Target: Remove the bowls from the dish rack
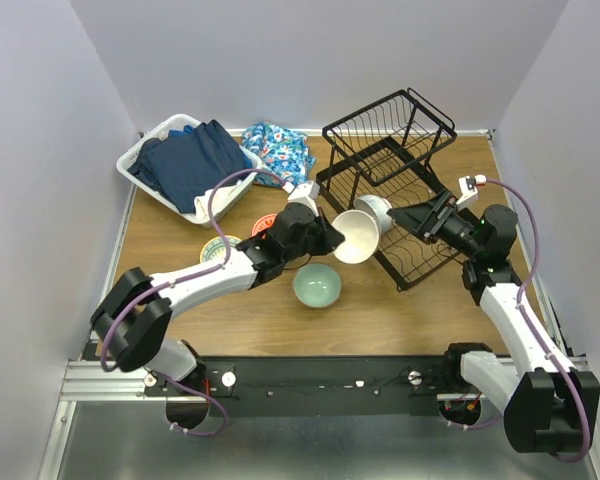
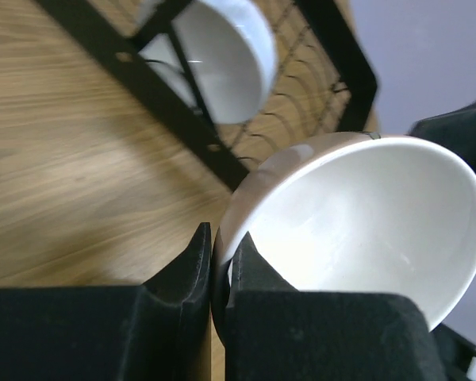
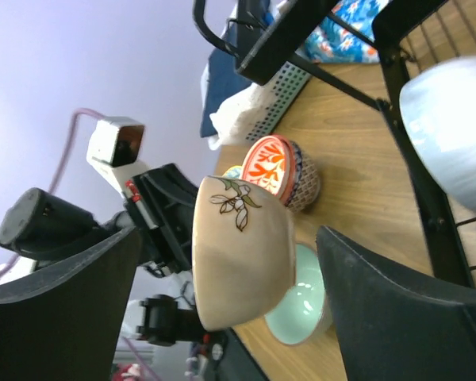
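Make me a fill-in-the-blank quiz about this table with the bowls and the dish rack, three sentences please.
1. The left gripper pinches the rim of a tan bowl whose inside is ____.
2. The upright bowl on the table, nearest the arm bases, is ____ in colour.
3. The right gripper hovers over the dish rack with its fingers ____.

Missing words: white; mint green; open.

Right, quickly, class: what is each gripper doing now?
Left gripper: closed on the rim of the beige bowl.
Right gripper: open, holding nothing.
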{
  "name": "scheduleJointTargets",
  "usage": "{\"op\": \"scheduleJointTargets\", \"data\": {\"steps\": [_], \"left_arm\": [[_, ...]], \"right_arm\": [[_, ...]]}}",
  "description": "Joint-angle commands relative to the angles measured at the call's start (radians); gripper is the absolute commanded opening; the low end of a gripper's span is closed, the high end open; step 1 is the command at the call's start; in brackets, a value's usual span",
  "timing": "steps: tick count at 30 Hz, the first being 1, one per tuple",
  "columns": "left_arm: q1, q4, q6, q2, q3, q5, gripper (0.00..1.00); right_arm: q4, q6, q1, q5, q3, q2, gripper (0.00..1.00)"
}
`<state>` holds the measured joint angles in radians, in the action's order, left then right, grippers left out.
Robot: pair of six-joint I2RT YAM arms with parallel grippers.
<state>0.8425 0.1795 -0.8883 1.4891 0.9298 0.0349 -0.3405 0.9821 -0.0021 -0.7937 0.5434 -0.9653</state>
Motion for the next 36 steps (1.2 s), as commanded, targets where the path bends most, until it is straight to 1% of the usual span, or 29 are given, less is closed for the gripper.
{"op": "scheduleJointTargets", "data": {"steps": [1,2,4,5,6,7,8,10,11,14,17,22,27,31,36], "left_arm": [[-0.031,-0.178,0.158,-0.162,0.003,0.17,0.0],[-0.037,-0.266,0.172,-0.208,-0.002,0.189,0.0],[-0.043,-0.336,0.204,-0.259,-0.012,0.243,0.0],[-0.048,-0.412,0.204,-0.304,-0.026,0.261,0.0],[-0.054,-0.452,0.198,-0.328,-0.035,0.284,0.0],[-0.062,-0.492,0.178,-0.349,-0.046,0.287,0.0],[-0.074,-0.565,0.163,-0.387,-0.072,0.289,0.0],[-0.106,-0.63,0.122,-0.429,-0.106,0.278,0.0],[-0.118,-0.673,0.108,-0.476,-0.146,0.269,0.0],[-0.161,-0.725,0.072,-0.571,-0.222,0.246,0.0],[-0.187,-0.77,0.051,-0.627,-0.282,0.238,0.0],[-0.207,-0.761,0.025,-0.633,-0.353,0.218,0.0],[-0.214,-0.666,0.018,-0.592,-0.408,0.232,0.0],[-0.218,-0.577,0.015,-0.56,-0.448,0.215,0.0],[-0.22,-0.512,0.012,-0.472,-0.459,0.181,0.0]], "right_arm": [[0.246,-0.236,-0.004,0.051,0.118,0.014,1.0],[0.273,-0.264,-0.004,0.063,0.13,0.011,1.0],[0.329,-0.318,-0.004,0.1,0.15,0.004,1.0],[0.339,-0.327,-0.004,0.108,0.151,-0.003,1.0],[0.337,-0.342,-0.004,0.114,0.151,-0.009,1.0],[0.337,-0.347,-0.004,0.114,0.145,-0.01,1.0],[0.334,-0.349,-0.004,0.114,0.142,-0.021,1.0],[0.316,-0.344,-0.004,0.122,0.132,-0.026,1.0],[0.313,-0.345,-0.004,0.126,0.132,-0.029,1.0],[0.31,-0.359,-0.004,0.149,0.138,-0.044,1.0],[0.324,-0.401,-0.004,0.178,0.154,-0.062,1.0],[0.311,-0.456,-0.004,0.203,0.167,-0.089,1.0],[0.265,-0.473,-0.004,0.237,0.156,-0.079,1.0],[0.247,-0.477,-0.004,0.278,0.142,-0.069,1.0],[0.186,-0.49,-0.004,0.333,0.07,-0.039,1.0]]}}
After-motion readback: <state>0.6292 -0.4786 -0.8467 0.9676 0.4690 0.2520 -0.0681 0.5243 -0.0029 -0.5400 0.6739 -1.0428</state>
